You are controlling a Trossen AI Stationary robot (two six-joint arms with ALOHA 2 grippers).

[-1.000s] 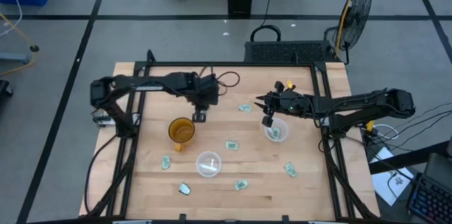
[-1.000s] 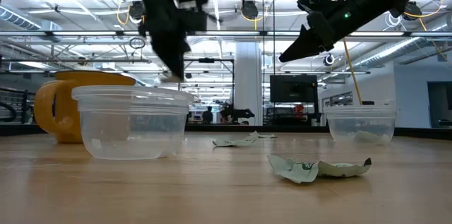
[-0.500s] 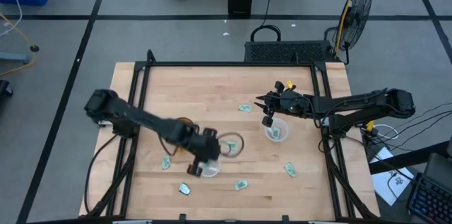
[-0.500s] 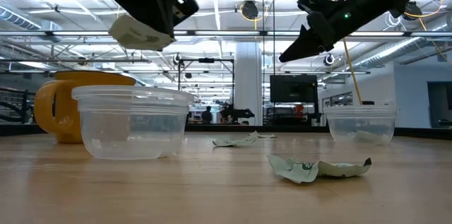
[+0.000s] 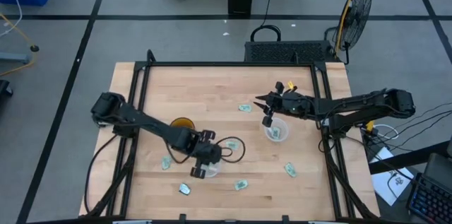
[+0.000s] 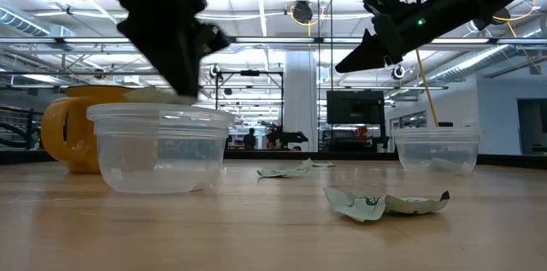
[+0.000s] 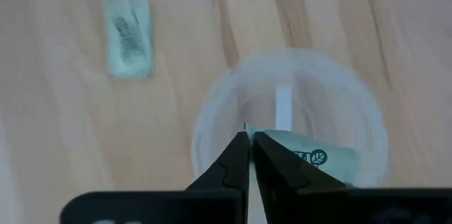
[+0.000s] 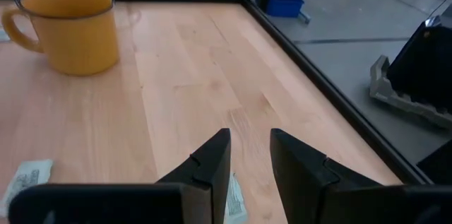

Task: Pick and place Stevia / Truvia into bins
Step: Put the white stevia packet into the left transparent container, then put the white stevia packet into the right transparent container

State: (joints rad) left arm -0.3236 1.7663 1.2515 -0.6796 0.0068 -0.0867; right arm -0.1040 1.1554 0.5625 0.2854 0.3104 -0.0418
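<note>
Over the near cup: left gripper, fingers pinched together on a green-and-white packet
Near cup: clear, directly under that packet
Right gripper: above the far cup, fingers a narrow gap apart, holding nothing
Loose packets: flat on the table, scattered around both cups
Mug: orange, just beside the near cup

A robotics lab: framed wooden table on grey concrete floor, monitor and ceiling trusses behind.
</note>
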